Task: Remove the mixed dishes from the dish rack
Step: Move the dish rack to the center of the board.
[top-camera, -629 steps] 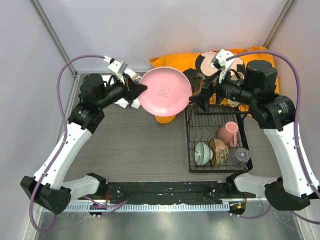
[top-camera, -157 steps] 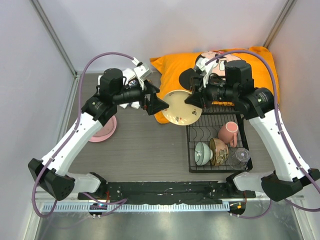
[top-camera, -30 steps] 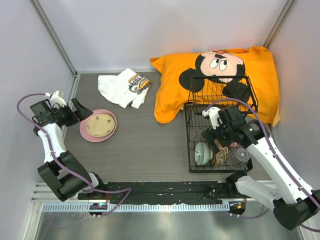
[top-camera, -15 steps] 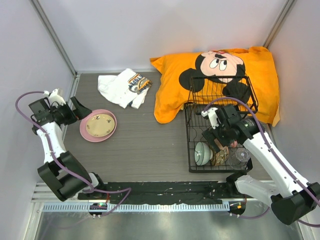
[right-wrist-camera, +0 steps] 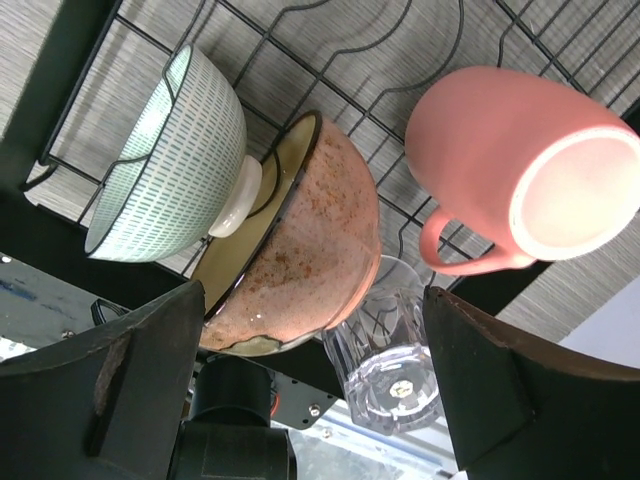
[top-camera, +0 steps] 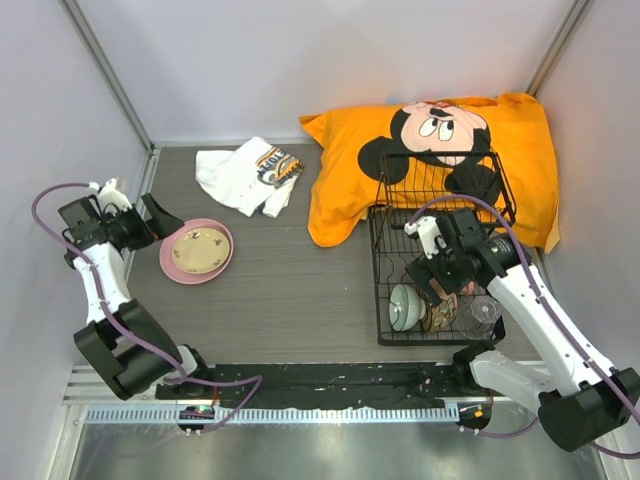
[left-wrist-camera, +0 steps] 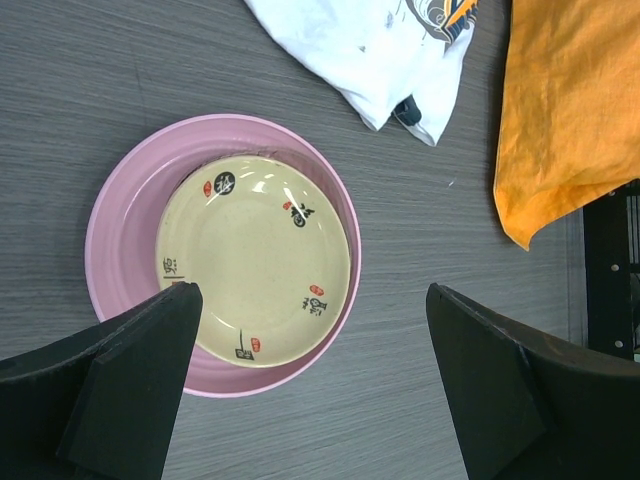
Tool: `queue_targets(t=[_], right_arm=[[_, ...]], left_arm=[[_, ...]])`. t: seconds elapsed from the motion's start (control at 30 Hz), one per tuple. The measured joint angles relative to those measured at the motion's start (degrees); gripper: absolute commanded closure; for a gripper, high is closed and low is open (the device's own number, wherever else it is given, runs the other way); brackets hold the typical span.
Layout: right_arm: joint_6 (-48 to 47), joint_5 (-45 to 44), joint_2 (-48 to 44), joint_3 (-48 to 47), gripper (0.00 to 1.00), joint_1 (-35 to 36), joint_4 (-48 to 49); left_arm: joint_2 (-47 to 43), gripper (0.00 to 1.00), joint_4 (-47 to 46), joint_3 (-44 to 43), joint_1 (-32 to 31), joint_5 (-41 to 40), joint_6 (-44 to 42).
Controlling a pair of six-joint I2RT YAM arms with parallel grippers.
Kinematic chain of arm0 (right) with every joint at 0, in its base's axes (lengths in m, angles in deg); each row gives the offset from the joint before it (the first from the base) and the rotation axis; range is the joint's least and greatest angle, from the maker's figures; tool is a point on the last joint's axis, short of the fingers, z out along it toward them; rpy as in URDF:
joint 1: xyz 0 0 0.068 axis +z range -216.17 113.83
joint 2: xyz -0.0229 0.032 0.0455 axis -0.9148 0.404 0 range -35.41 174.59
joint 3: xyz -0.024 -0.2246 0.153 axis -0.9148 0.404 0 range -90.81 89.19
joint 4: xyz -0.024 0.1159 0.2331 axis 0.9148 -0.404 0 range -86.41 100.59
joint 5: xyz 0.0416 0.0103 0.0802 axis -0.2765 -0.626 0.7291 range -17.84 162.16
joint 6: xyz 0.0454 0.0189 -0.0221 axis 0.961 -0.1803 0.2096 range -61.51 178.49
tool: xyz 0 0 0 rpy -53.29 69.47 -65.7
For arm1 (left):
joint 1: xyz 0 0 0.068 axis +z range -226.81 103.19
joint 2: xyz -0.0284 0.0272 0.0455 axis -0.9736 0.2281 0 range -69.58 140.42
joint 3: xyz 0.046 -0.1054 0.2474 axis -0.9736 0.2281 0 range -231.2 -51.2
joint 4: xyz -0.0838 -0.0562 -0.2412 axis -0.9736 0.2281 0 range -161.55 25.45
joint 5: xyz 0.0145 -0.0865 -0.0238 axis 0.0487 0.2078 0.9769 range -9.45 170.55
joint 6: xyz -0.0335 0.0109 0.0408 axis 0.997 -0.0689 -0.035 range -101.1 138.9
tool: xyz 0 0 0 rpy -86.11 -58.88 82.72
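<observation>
You can see the pink plate (left-wrist-camera: pixel 120 215) is smooth and shiny, and the tan plate (left-wrist-camera: pixel 255 270) is glossy too, with bright spots of light. The table (left-wrist-camera: pixel 420 380) looks like dull grey wood with fine lines. The white cloth (left-wrist-camera: pixel 360 50) is soft and crumpled, and the orange pillow (left-wrist-camera: pixel 570 100) is woven cloth. The dish rack (top-camera: pixel 378 290) is thin black wire. The pale green bowl (right-wrist-camera: pixel 160 160) is shiny with tiny dashes. The brown bowl (right-wrist-camera: pixel 310 250) is speckled and glossy, the pink mug (right-wrist-camera: pixel 480 150) is smooth and dull, and the small glass (right-wrist-camera: pixel 385 350) is clear. The left gripper (left-wrist-camera: pixel 308 300) and right gripper (right-wrist-camera: pixel 315 295) look like dull black plastic
</observation>
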Motion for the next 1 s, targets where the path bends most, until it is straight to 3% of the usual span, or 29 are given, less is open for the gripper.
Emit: queue_targets(t=[1.0], right_arm=[[-2.67, 4.22, 1.62, -1.46, 0.10, -5.64, -0.66]], left_arm=[[1.95, 0.00, -0.04, 0.00, -0.02, -0.44, 0.00]])
